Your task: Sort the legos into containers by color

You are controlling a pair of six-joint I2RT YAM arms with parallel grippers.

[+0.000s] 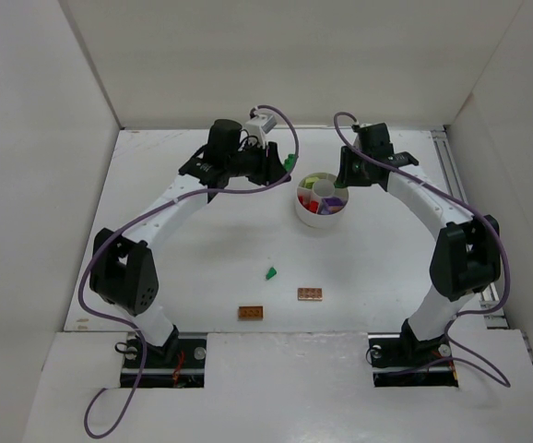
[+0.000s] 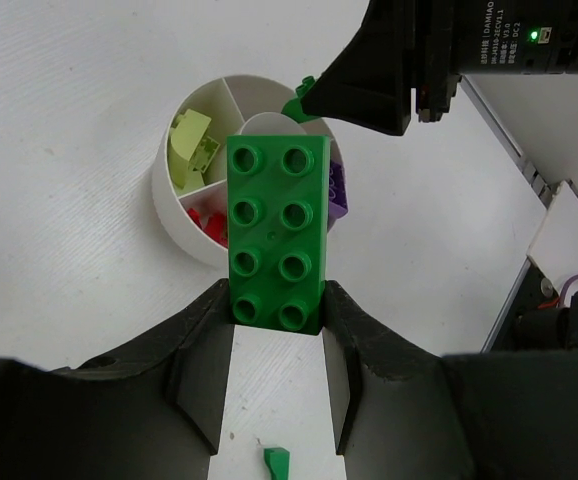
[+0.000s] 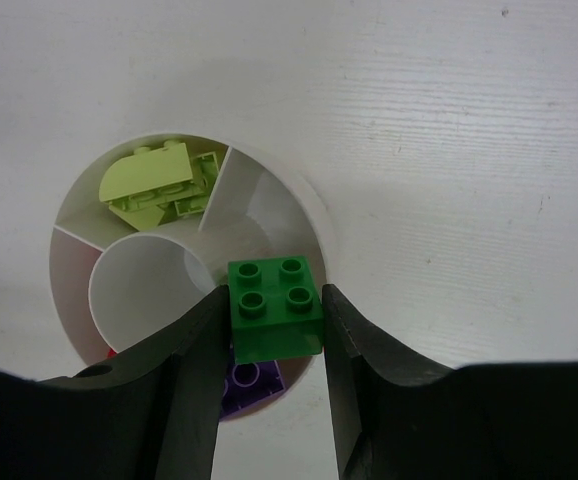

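My left gripper [image 2: 277,305] pinches a long green brick [image 2: 277,235] near the divided white dish [image 1: 320,221]. My right gripper [image 3: 274,325] clamps a small green brick [image 3: 274,300] above its rim. Two orange-brown bricks [image 1: 251,312] [image 1: 309,293] lie on the white table [image 1: 202,249], boxed by white walls [image 1: 276,55].

Dish [image 3: 299,200]: part of far right rim hidden by right gripper [image 3: 274,295].
Purple brick [image 3: 254,385]: partly covered by small green brick [image 3: 274,320].
Red bricks [image 2: 206,222]: partly behind long green brick [image 2: 277,235].

At the upper right of the left wrist view, a black housing [image 2: 469,40] carries small white print, turned sideways. It reads "DAMIAO", with "V3.0" and a line beginning "DC" beside it. The remaining print is too small to read.
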